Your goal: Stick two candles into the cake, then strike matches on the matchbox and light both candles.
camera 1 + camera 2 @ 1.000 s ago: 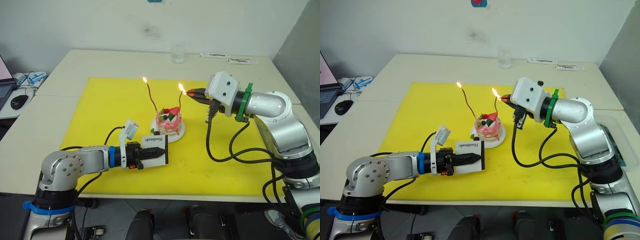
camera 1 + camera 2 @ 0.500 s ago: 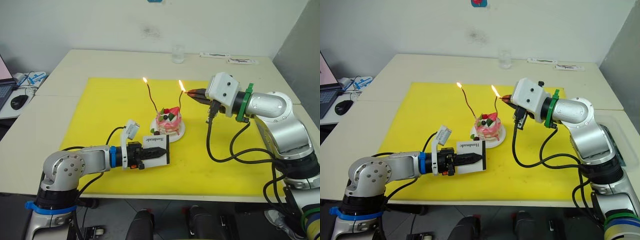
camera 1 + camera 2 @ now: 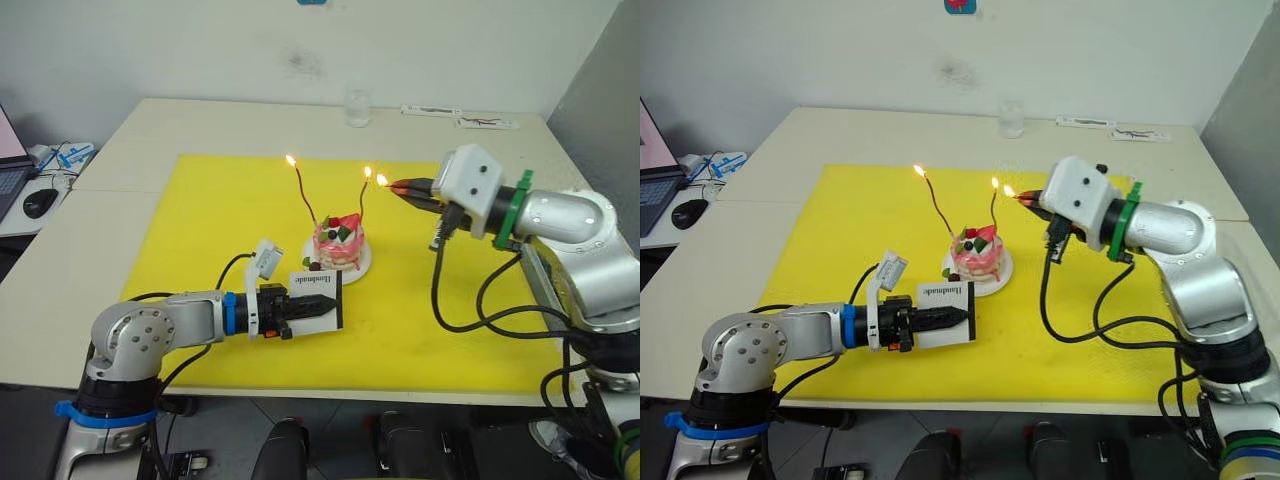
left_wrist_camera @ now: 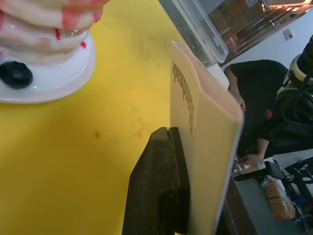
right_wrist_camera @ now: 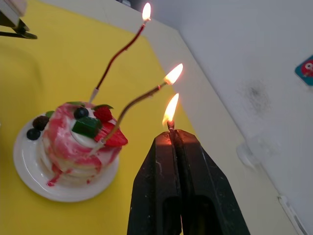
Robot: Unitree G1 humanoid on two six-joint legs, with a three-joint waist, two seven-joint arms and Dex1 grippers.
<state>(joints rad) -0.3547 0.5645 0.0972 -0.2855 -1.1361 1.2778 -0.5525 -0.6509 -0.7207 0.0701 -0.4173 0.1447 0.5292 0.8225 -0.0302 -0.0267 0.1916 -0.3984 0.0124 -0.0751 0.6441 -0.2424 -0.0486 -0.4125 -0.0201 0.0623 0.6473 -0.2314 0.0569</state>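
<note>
Beige tables (image 3: 200, 125) against a white wall (image 3: 200, 50) (scuffed), yellow mat (image 3: 210, 215).

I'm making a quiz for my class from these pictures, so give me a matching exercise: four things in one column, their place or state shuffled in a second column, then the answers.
Things:
1. dark red candle
2. matchbox
3. match
4. glass

States:
A. clamped in the left end effector
B. burning in the shut right end effector, close to the tan candle's flame
C. standing at the table's far edge
D. lit, standing in the cake

Pairs: 1-D, 2-A, 3-B, 4-C
</note>
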